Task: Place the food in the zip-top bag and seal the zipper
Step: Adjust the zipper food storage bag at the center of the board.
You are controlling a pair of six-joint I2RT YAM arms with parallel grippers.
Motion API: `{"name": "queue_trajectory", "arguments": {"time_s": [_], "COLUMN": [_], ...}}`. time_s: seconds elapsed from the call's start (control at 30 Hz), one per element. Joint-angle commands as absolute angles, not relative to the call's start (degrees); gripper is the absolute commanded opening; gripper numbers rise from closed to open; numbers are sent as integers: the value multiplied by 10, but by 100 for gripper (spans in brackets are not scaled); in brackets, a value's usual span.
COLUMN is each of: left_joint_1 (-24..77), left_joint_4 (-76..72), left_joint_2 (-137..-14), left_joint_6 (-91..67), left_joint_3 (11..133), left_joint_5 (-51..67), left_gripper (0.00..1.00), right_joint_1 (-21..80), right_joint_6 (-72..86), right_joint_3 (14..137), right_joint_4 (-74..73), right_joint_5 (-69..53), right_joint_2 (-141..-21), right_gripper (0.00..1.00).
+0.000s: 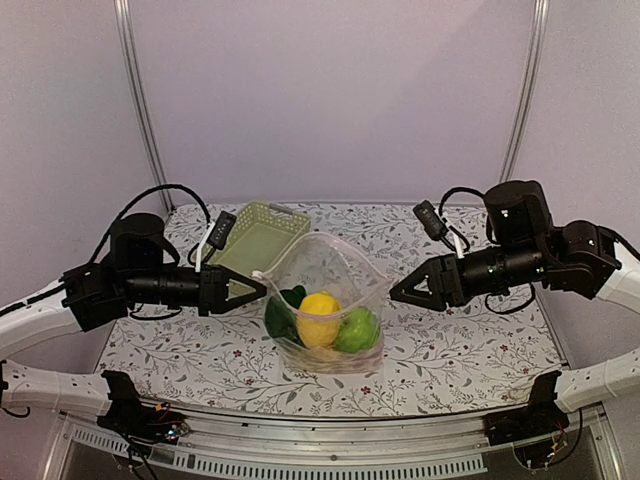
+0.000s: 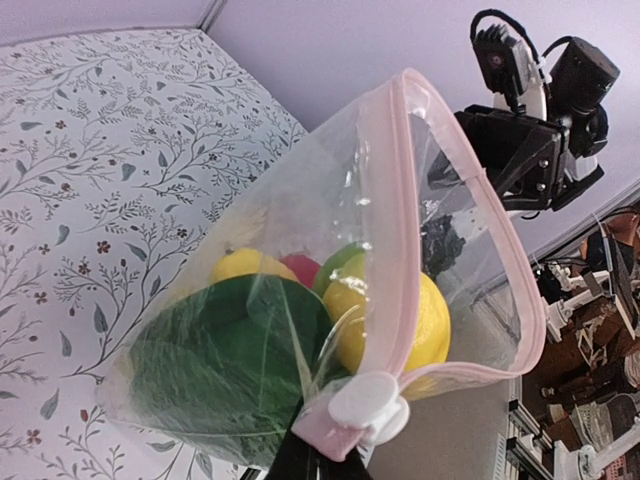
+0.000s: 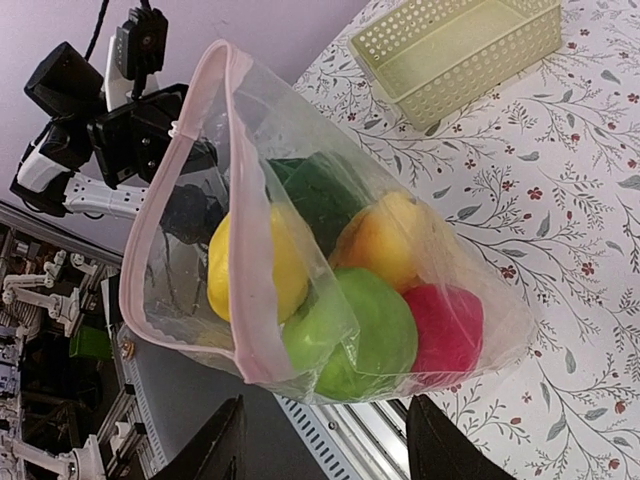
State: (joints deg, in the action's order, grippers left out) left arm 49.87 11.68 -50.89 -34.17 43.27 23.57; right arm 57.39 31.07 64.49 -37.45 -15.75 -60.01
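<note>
The clear zip-top bag (image 1: 325, 285) stands mid-table with its mouth gaping. Inside lies the food: a yellow fruit (image 1: 318, 318), a green apple (image 1: 357, 330), a dark green vegetable (image 1: 283, 312) and a red fruit (image 3: 445, 325). My left gripper (image 1: 257, 290) is shut on the left end of the pink zipper (image 2: 400, 210), right beside the white slider tab (image 2: 368, 408). My right gripper (image 1: 396, 292) hangs open just right of the bag's other corner. In the right wrist view its fingers (image 3: 225, 445) stand wide apart below the bag with nothing between them.
A pale green lattice basket (image 1: 258, 240) sits on the table behind the bag, to its left. The floral tablecloth (image 1: 450, 350) ends at a metal rail along the near edge.
</note>
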Motion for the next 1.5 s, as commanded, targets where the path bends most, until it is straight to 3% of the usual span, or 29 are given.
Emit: {"name": "queue_trajectory", "arguments": {"time_s": [0.0,0.13,0.43,0.77,1.13,1.47], "left_joint_1": [497,497,497,497,484,485], "left_joint_4": [122,126,136,148,250,178], "left_joint_2": [-514,-514,-512,-507,-500,-494], "left_joint_6": [-349,-353,-353,-353,-347,-395], "left_joint_3": [450,451,457,462,580,500], "left_joint_5": [229,229,228,210,171,230], "left_gripper": [0,0,0,0,0,0], "right_joint_1": [577,577,576,577,576,576], "right_joint_6": [312,313,303,301,252,244], "right_joint_3": [634,628,622,636,777,749], "right_joint_4": [-306,-281,-235,-229,-359,-368], "right_joint_5": [-179,-186,-187,-194,-137,-84], "right_joint_2": [-599,-605,-624,-642,-617,-628], "right_gripper": [53,51,33,0,0,0]}}
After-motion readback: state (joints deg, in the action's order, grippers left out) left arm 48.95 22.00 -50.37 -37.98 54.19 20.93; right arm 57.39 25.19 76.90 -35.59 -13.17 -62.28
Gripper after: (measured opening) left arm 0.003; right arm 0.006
